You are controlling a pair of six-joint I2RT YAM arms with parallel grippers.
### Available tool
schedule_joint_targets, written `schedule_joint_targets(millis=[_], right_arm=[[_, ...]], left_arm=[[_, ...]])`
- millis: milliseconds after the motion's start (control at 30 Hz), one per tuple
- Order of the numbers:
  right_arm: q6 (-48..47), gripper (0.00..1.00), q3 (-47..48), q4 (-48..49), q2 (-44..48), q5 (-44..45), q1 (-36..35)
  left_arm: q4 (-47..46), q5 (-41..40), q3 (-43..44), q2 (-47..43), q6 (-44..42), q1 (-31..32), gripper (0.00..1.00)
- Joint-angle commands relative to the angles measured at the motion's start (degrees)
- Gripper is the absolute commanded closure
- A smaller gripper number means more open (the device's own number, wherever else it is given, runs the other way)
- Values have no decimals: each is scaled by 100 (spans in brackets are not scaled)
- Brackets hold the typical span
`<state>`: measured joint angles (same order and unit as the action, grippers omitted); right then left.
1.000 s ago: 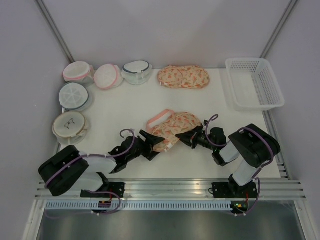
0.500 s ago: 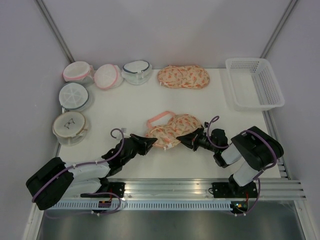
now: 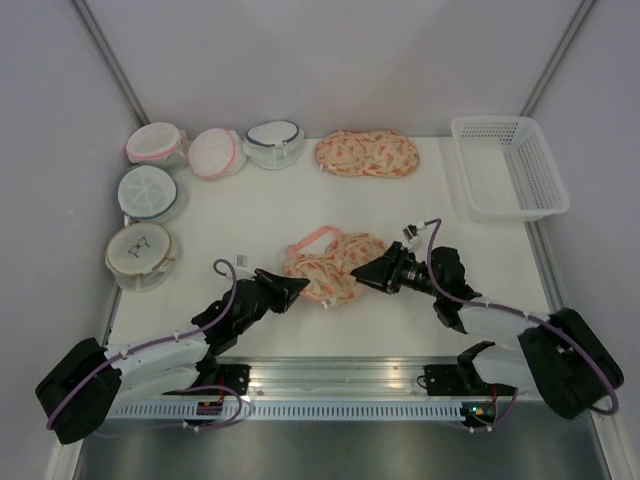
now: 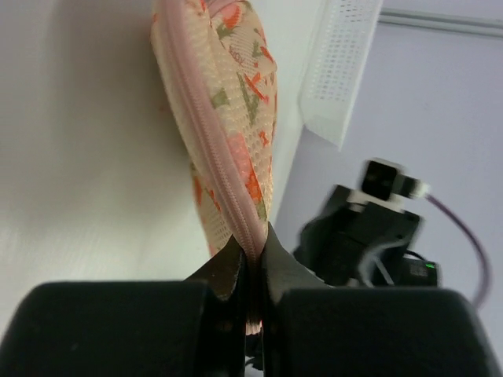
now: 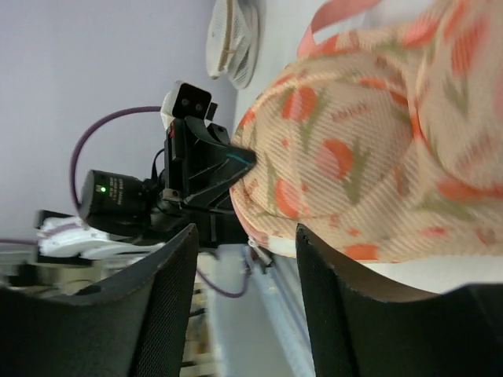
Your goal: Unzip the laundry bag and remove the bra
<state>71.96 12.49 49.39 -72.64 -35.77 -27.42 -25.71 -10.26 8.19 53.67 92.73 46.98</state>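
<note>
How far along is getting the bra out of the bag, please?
Early. Done: nothing visible; the zip in the left wrist view looks closed. In hand: left gripper shut on the zip edge of the bag, right gripper open beside it. Left: unzip, pull out the bra, not yet visible.

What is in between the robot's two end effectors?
The laundry bag, in the top view. The left end effector pinches its pink zip edge; the right end effector is open at its other side.
</note>
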Motion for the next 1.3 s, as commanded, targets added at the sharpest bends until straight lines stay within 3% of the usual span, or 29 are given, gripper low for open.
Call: schedule_joint_targets(millis=[0,100,200,400,933,1267], right_arm=[[-2104,41,754,-2886,1162,508,-18],[-2703,40,1149,-4380,1612,641,-53],[-3221,41,1370,-5190,1823,860,-158],[-3759,42,1607,-5948,2035,1239,-676],[-3698,48,1783,-5624,1648,1696,-1678],[-3461,48,1651,-5168,1551,1678,-1732]], left_arm=[[1224,-177,103,-190,-580,21,98],[1341,-152,315,-112,-799,30,98],[1385,23,673,160,-1220,30,98],[2070,534,2045,960,-2319,83,98],[2202,657,3031,2077,-2242,478,98],[2036,753,3058,2156,-2084,549,98]])
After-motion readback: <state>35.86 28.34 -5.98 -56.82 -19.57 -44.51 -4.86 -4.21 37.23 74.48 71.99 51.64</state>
